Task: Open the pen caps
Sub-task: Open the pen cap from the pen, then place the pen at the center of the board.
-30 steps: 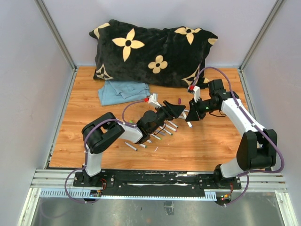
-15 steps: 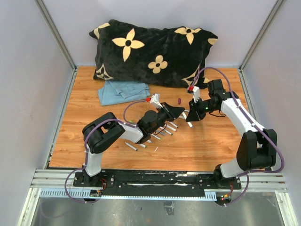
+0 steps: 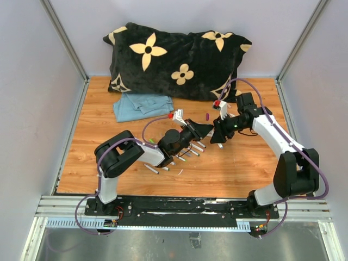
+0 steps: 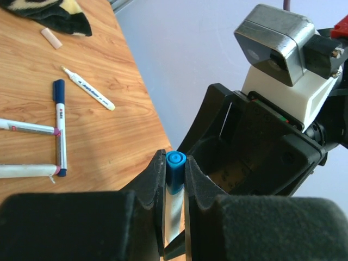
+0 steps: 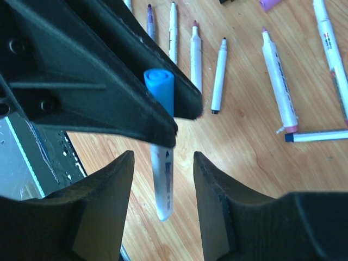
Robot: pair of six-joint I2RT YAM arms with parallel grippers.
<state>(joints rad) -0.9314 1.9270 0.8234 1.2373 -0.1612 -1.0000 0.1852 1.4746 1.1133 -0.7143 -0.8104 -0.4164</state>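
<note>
Mid-step: uncapping, blue cap (image 5: 159, 87) pinched at the tips of the left hand (image 4: 175, 163), aloft over the surface (image 4: 125, 136), barrel (image 5: 163, 185) hanging out below. Right hand (image 5: 163, 157) agape, straddling that barrel, touching nothing. Next, likely: close on barrel, pull straight away from cap. Gap plain only from right wrist; cap's end face from both wrists; from above, both hidden between hands.

There are 2 arms (image 3: 122, 155), 1 pillow (image 3: 174, 60), 1 cloth (image 3: 138, 106) and 1 light-blue cap (image 4: 175, 171).
</note>
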